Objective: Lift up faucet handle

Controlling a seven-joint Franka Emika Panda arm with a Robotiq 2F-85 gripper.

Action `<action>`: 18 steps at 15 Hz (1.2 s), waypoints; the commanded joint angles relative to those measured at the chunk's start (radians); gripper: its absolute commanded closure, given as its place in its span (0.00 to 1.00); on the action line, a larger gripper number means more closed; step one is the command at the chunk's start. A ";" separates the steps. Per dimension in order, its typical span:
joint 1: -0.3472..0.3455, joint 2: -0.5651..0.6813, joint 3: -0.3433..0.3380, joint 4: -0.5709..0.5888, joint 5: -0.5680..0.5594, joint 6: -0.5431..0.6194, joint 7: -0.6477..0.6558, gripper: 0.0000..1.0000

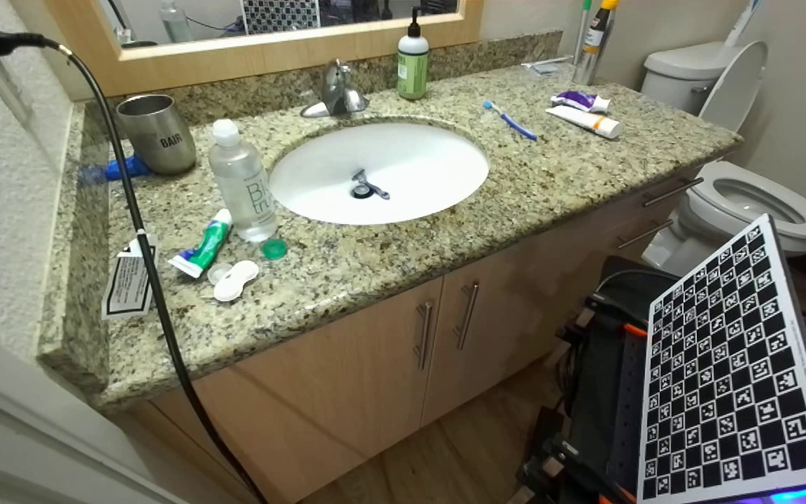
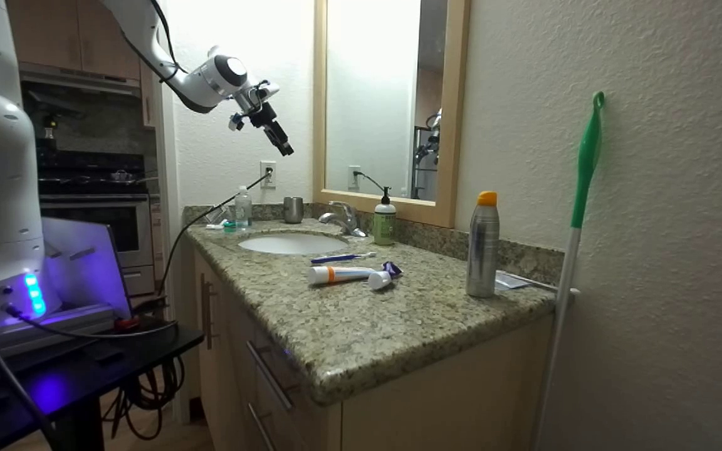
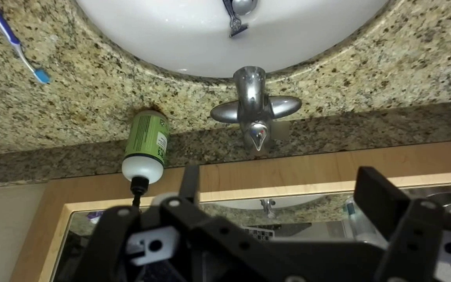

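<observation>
The faucet handle is a short silver lever on top of a chrome faucet behind the white basin. It shows in both exterior views (image 1: 338, 66) (image 2: 340, 205) and in the wrist view (image 3: 258, 134). The faucet body (image 3: 250, 92) has its spout over the basin (image 3: 163, 35). My gripper (image 3: 278, 180) is open, with its black fingers wide apart and nothing between them. In an exterior view the gripper (image 2: 286, 149) hangs high above the faucet, pointing down at a slant, clear of the handle. It is out of view in the remaining exterior view.
A green soap bottle (image 3: 147, 137) with a black pump stands beside the faucet. The wood-framed mirror (image 2: 392, 106) rises behind it. A clear bottle (image 1: 242, 185), steel cup (image 1: 158, 133) and black cable (image 1: 130, 189) are on the far side. A razor (image 1: 369, 185) lies in the basin.
</observation>
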 commanded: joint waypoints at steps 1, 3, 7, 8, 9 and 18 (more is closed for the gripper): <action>0.088 0.091 -0.082 0.089 0.088 -0.073 -0.088 0.00; 0.106 0.181 -0.123 0.185 0.146 -0.073 -0.115 0.00; 0.175 0.339 -0.251 0.330 -0.075 0.136 0.072 0.00; 0.155 0.380 -0.241 0.372 -0.162 0.166 0.160 0.00; 0.185 0.423 -0.282 0.416 -0.231 0.173 0.257 0.00; 0.225 0.520 -0.319 0.496 -0.228 -0.076 0.237 0.00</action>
